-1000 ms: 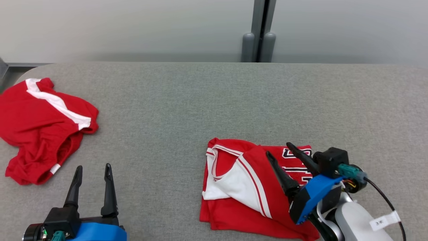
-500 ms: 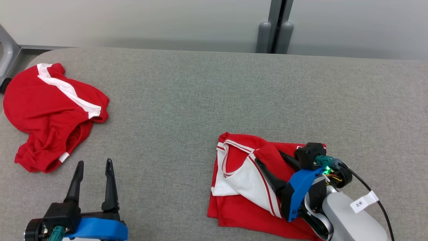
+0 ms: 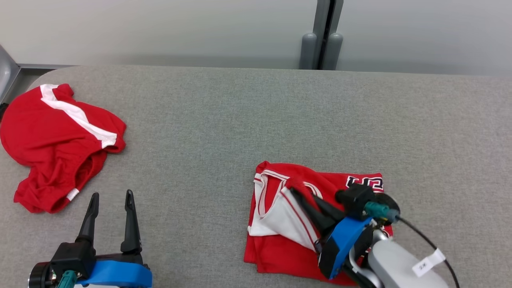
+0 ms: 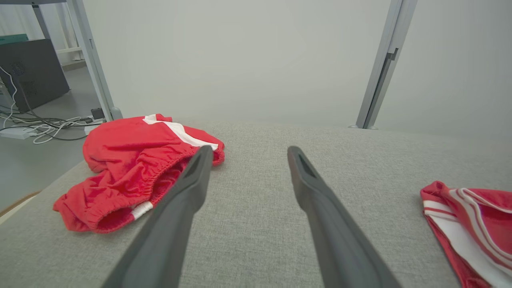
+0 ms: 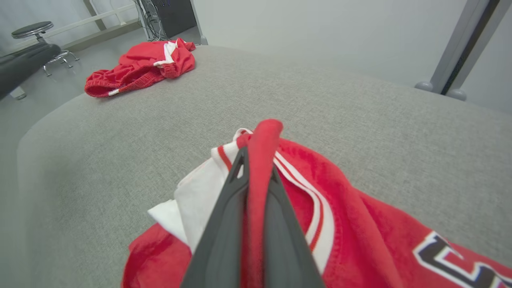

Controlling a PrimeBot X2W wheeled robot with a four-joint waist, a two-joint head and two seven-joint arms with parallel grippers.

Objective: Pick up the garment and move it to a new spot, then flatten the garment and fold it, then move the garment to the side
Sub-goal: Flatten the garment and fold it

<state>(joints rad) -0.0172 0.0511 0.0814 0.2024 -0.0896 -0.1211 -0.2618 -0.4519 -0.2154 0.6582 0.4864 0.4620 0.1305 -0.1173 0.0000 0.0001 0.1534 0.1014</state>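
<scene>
Your right fingers are pressed together on a raised ridge of red cloth near the collar of the jersey. The jersey lies folded on the desk, right of centre. The pinch looks to hold only the top layer, so if you lift or drag from it the fold may well open, with the white panel trailing. Your left fingers stand spread, holding nothing. The red shorts sit close to the desk's left edge, well apart from the jersey. Bare desk lies behind the jersey and to its right.
</scene>
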